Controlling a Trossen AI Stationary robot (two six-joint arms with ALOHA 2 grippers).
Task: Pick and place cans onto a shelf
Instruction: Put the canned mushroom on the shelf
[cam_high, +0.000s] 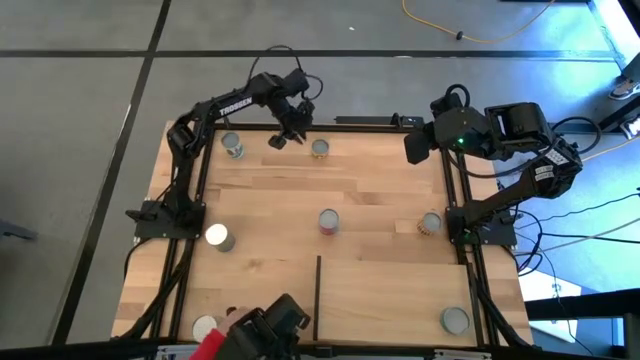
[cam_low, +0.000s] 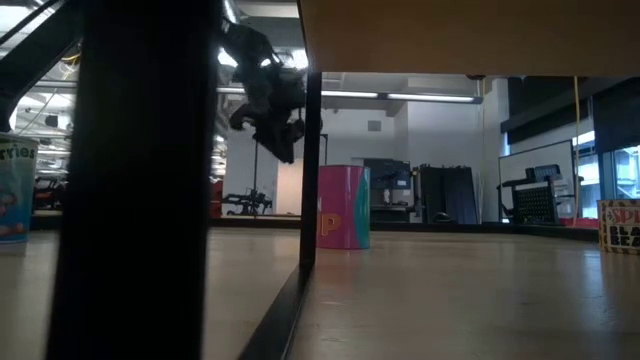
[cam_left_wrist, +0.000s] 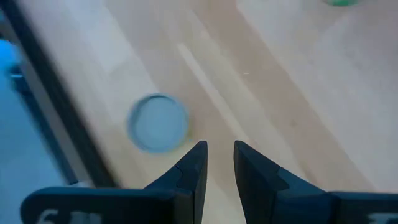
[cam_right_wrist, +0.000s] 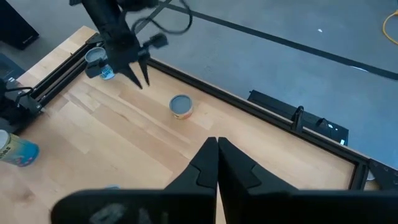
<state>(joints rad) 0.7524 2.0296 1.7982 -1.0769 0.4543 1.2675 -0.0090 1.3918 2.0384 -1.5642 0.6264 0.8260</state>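
Silver-topped cans lay scattered over the wooden counter (cam_high: 380, 190). The left pincer (cam_high: 286, 134) hovered near the far edge between two cans (cam_high: 233, 146) (cam_high: 319, 148), fingers (cam_left_wrist: 189, 177) a little apart, holding nothing. The right pincer (cam_right_wrist: 217, 149) hung above the far right corner, fully closed and empty. One can (cam_high: 455, 319) stood on the shelf (cam_high: 400, 295), at its near right corner.

In the low view a dark post (cam_low: 140, 180) hides much of the table. The left wrist view blurs a can (cam_left_wrist: 158, 123); a green thing (cam_left_wrist: 339, 2) is cut off.
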